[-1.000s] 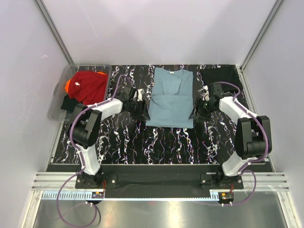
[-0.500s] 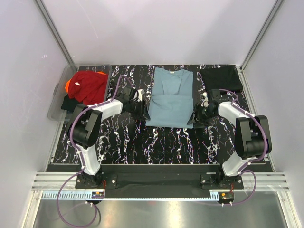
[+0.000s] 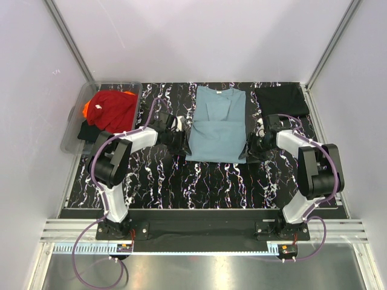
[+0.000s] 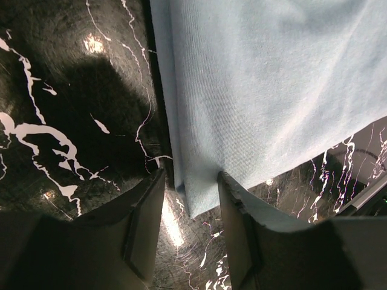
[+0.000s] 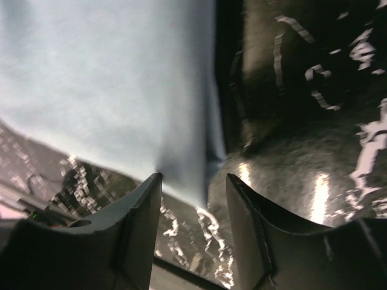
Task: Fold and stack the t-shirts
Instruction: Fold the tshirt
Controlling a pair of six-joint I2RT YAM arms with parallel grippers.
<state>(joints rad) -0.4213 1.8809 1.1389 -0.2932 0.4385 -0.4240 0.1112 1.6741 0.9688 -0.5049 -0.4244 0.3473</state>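
Angling inward, low: left claw (image 4: 188, 202) and right claw (image 5: 195, 202) spread, straddling teal-blue t-shirt (image 3: 216, 128) near corners.

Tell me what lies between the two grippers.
The teal-blue t-shirt, lying flat, spans the stretch from the left gripper to the right gripper; the top view shows it.
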